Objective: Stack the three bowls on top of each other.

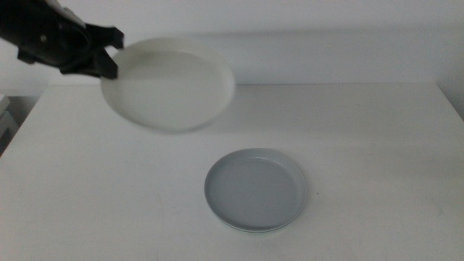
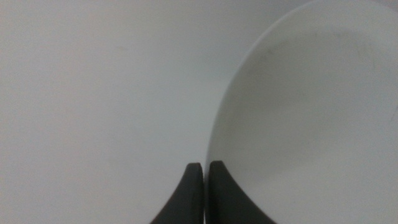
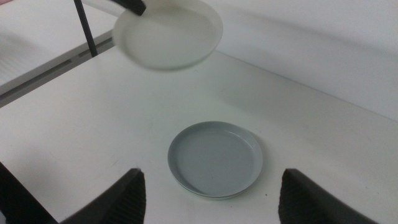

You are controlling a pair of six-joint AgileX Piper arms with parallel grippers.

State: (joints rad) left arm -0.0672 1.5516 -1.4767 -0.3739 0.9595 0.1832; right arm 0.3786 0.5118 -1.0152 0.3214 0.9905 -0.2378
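Note:
The white bowl [image 1: 170,83] hangs tilted in the air above the far left of the table, blurred, and my left gripper [image 1: 109,56] is shut on its rim. In the left wrist view the two jaws meet at the white bowl's [image 2: 311,124] edge, where the left gripper [image 2: 205,171] pinches it. A grey bowl [image 1: 255,188] rests on the table near the middle, with a paler rim showing just under its near edge. My right gripper [image 3: 211,205] is open and hovers short of the grey bowl [image 3: 214,158]. It holds nothing and is outside the middle view.
The white table [image 1: 377,145] runs back to a pale wall. A low white shelf edge [image 1: 6,119] stands off the table's left side. A dark post [image 3: 84,28] rises beyond the table's far corner in the right wrist view.

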